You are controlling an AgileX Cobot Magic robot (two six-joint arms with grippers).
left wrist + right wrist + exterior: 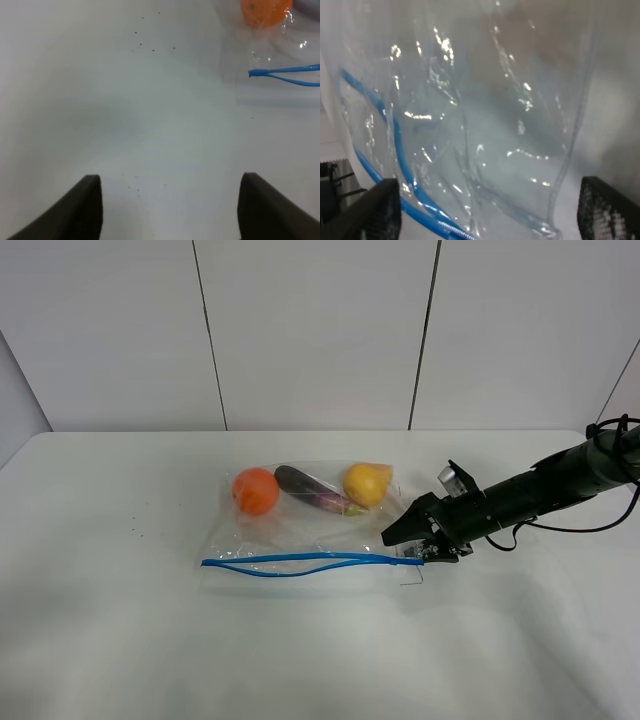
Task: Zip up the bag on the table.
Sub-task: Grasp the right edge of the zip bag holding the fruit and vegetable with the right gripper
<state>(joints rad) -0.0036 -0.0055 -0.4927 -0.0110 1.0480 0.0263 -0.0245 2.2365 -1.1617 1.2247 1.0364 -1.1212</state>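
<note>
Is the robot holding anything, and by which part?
Nothing. The right end effector, jaws open, straddles the bag at its zip-end corner; the left end effector is open above the table.

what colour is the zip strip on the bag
Bright blue; the zip strip shows best in the exterior high view.
</note>
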